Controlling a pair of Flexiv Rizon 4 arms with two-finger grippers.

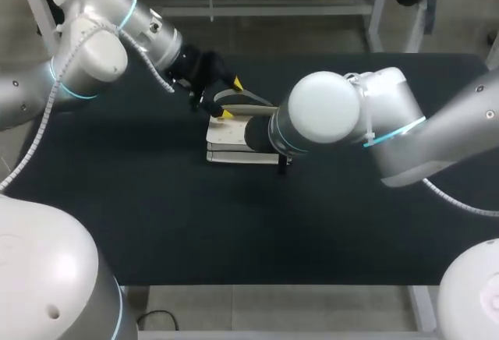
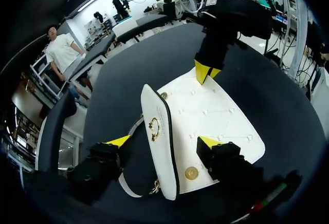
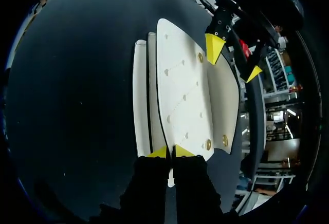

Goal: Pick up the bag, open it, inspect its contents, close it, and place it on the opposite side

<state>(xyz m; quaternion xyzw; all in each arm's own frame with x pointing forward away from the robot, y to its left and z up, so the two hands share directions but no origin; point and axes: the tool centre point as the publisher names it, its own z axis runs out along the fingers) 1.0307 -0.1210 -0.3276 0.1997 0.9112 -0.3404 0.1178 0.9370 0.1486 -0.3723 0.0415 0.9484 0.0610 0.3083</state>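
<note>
Presently: bag (image 1: 226,141), opened; right gripper (image 3: 170,152) pinches its edge, steadying; left gripper (image 2: 164,142) wide astride the flap (image 2: 160,162), seemingly to close it.

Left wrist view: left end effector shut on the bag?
No: the left end effector has its tips wide apart, with the bag between them.

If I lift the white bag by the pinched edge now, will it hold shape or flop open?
Probably hinges rather than flops: the quilted panel of the white bag lies flat and crease-free where the right gripper pinches its edge, so it looks fairly stiff. The part inside the open left gripper would likely swing. The strap should dangle.
</note>
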